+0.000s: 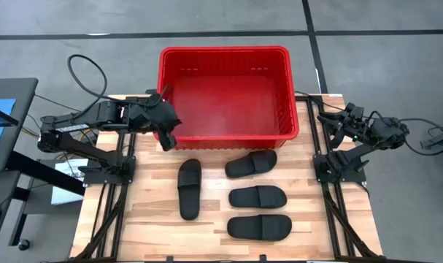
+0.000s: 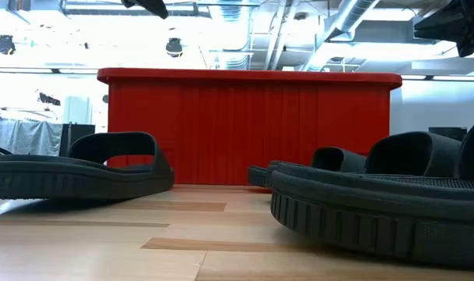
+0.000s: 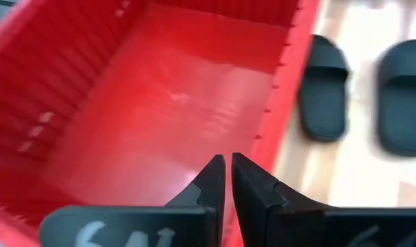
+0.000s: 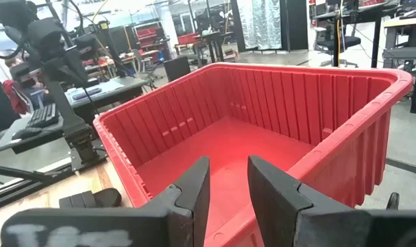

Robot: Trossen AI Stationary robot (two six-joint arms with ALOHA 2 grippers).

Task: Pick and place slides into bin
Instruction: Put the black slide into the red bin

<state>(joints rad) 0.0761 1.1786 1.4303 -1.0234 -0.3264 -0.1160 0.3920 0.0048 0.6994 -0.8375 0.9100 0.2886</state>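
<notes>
Several black slides lie sole-down on the wooden table in front of the red bin point(image 1: 225, 91): one lengthwise at the left point(image 1: 189, 188) and three crosswise at the right point(image 1: 252, 164), one behind another, point(image 1: 257, 196), point(image 1: 259, 227). My left gripper point(image 1: 170, 141) hangs over the bin's near left corner, shut and holding nothing. In its wrist view the fingertips point(image 3: 228, 171) are above the bin's near wall point(image 3: 279, 103), with two slides point(image 3: 324, 89), point(image 3: 403, 96) beyond. My right gripper point(image 1: 327, 119) waits beside the bin's right wall, its fingers point(image 4: 228, 180) apart with nothing between them.
The bin point(image 2: 248, 129) stands at the table's far edge and holds nothing. The arms' stands sit at the table's left point(image 1: 104, 172) and right point(image 1: 338, 166) edges. Bare wood shows in front of the left slide point(image 1: 133, 226).
</notes>
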